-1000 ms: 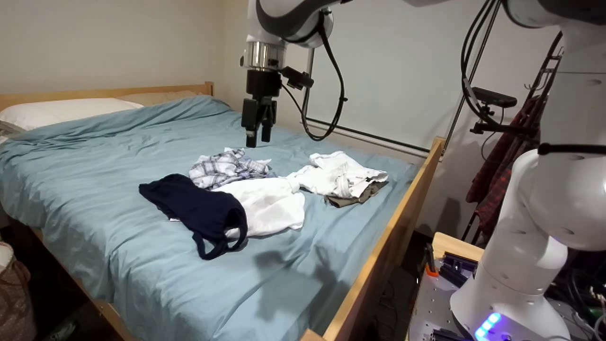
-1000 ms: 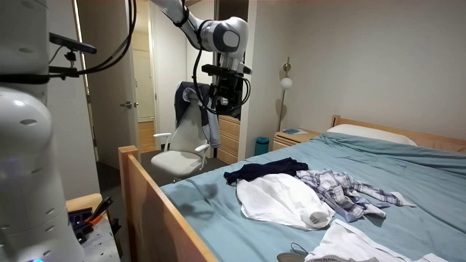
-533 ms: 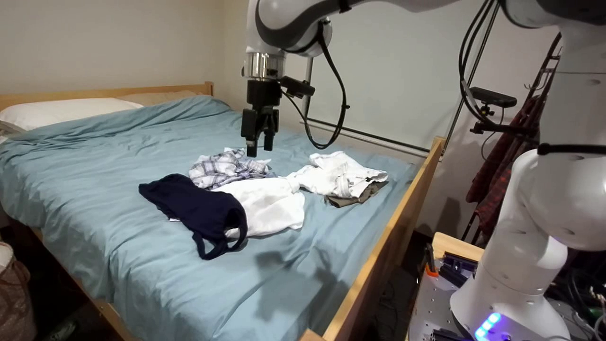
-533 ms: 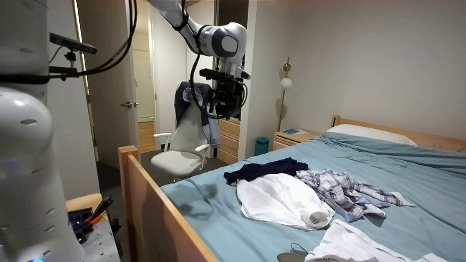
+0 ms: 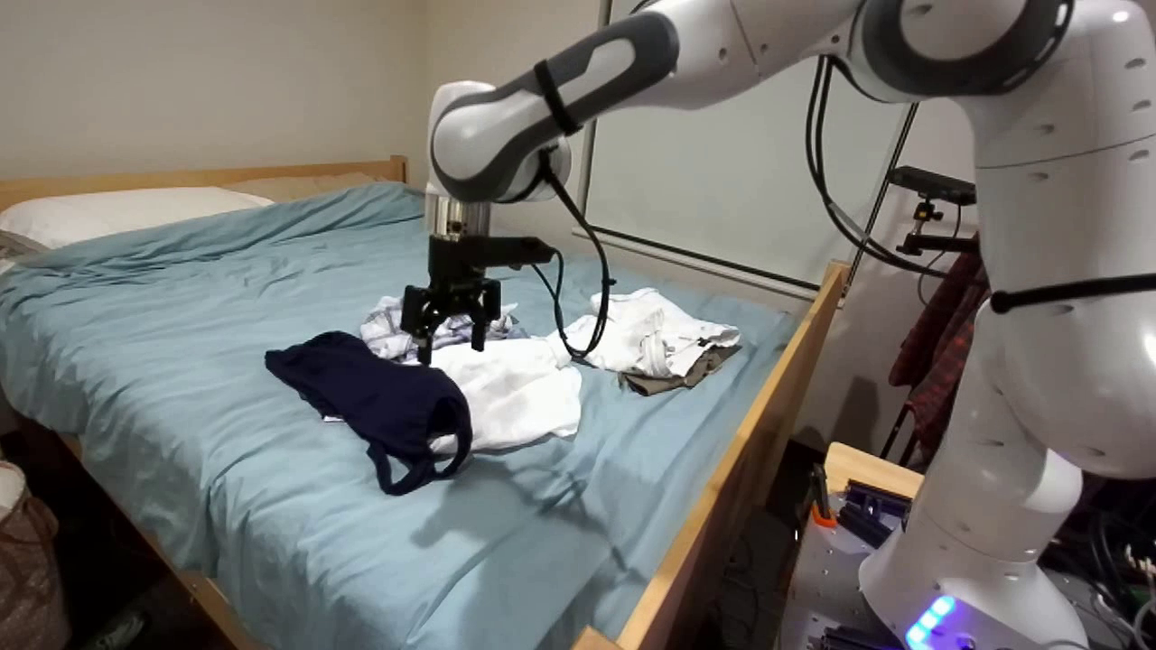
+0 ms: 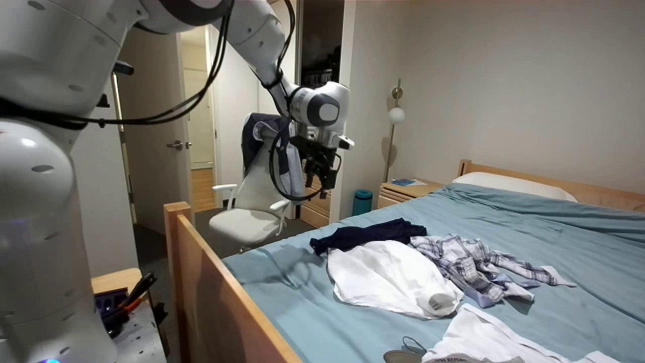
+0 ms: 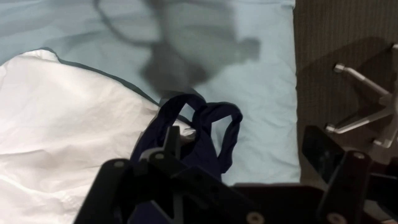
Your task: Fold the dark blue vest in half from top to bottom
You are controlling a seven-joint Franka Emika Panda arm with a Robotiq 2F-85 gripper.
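The dark blue vest lies stretched out at full length on the bed's blue cover, not yet folded, its straps toward the wooden footboard. It laps over the edge of a white garment, and white fabric shows through an opening at the strap end in the wrist view. A plaid cloth lies just beside both, and another white heap rests partly on a brown piece. The gripper hangs above the clothes, apart from the vest, with its fingers spread wide; in the wrist view one stands in front of the vest and the other beyond the mattress edge, against the dark floor. On the floor, cut off by the border of an exterior view, is a brown basket, pale at its top; whether that is lining or contents cannot be told. In an exterior view, a closet holds dark things too dim to name, above a set of wooden drawers pushed in, their contents hidden. Papers lie on a nightstand. On the robot's table, a black-and-orange tool stands tilted beside a dark blue piece; whether it sits inside cannot be made out.
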